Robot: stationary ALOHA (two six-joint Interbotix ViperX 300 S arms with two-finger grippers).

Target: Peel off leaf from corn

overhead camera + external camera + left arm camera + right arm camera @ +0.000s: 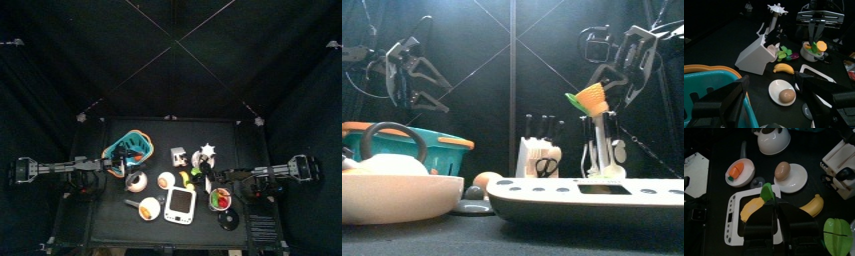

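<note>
The corn (pixel 753 208) is clamped by the right gripper (pixel 769 210); the left gripper (pixel 771 107) is spread apart. The light, bendy leaf (pixel 767 192) should be pinched at its free tip.

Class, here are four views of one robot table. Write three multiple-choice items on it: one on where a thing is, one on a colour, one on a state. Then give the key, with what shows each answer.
1. Where does the egg lie?
A. in the basket
B. on a white plate
C. on the knife block

2. What colour are the basket's walls?
A. teal
B. red
C. white

3. What state is the corn in?
A. lying on the table
B. lying in the basket
C. held up off the table by the right gripper

Key:
1 B: the egg sits on the white plate.
2 A: the basket shows teal walls under an orange rim.
3 C: the right gripper is closed on the corn, and the front view shows it well above the table.
</note>
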